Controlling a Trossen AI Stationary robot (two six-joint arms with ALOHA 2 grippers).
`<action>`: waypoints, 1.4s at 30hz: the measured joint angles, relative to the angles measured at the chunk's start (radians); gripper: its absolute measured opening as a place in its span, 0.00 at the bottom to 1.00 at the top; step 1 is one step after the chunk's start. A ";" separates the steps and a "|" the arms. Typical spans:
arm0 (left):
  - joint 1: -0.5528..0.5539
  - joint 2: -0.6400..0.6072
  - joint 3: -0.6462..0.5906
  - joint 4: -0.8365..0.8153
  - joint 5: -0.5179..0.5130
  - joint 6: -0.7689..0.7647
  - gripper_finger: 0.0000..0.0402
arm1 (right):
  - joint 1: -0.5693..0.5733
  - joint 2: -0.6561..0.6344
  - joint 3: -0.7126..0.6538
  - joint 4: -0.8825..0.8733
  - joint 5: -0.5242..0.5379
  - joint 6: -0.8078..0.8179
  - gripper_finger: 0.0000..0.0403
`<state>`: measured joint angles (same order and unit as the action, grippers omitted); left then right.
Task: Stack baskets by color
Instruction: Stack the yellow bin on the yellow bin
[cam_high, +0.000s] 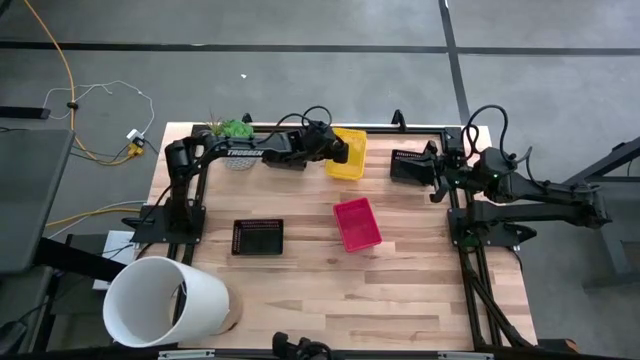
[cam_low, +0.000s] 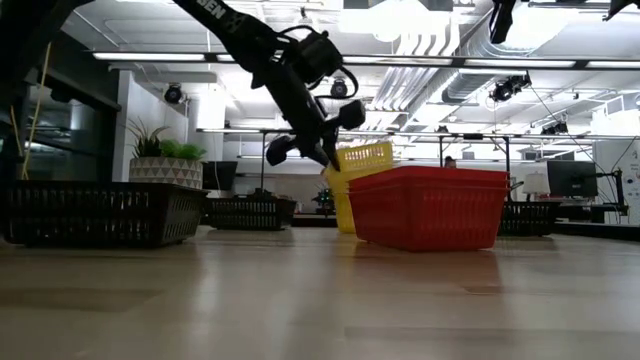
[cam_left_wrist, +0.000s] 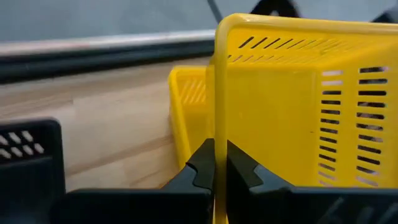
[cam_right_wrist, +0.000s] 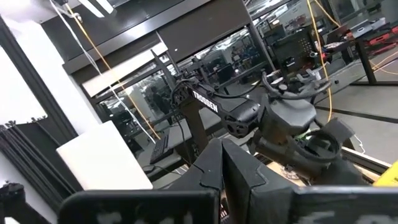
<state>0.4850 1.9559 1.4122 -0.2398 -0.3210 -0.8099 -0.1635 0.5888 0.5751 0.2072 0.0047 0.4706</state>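
My left gripper (cam_high: 337, 150) reaches across the table's far side and is shut on a yellow basket (cam_high: 350, 155), which tilts just over a second yellow basket (cam_left_wrist: 185, 109) on the table. A pinkish-red basket (cam_high: 357, 223) sits at mid-table, and in the low view it hides the yellow ones' lower parts. One black basket (cam_high: 258, 237) lies left of centre. Another black basket (cam_high: 408, 164) lies at the far right, beside my right gripper (cam_right_wrist: 222, 168), which is raised, shut and holds nothing. My left gripper pinches the yellow basket's rim (cam_left_wrist: 219, 134) on one wall, one finger inside the basket and one outside. The fingers slant down at it from the table's left. The basket is tilted, and its lower part is hidden, so I cannot tell whether it rests in the second yellow basket.
A large white cylinder (cam_high: 165, 300) lies at the near left corner. A small potted plant (cam_high: 230, 130) stands at the far left, with another black basket (cam_low: 250, 212) under my left arm. Bare wood lies along the near edge, right of the cylinder.
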 joint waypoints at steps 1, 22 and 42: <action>0.001 0.001 -0.001 -0.003 0.010 0.007 0.00 | 0.000 0.000 0.000 0.000 0.006 0.000 0.00; -0.001 -0.001 -0.001 -0.108 0.160 0.180 0.00 | 0.000 0.000 0.000 0.000 0.015 0.019 0.00; -0.001 -0.001 -0.001 -0.115 0.236 0.302 0.18 | 0.000 0.001 0.000 -0.009 0.015 0.019 0.00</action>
<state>0.4839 1.9551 1.4117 -0.3547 -0.0855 -0.5082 -0.1631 0.5896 0.5751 0.1982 0.0193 0.4896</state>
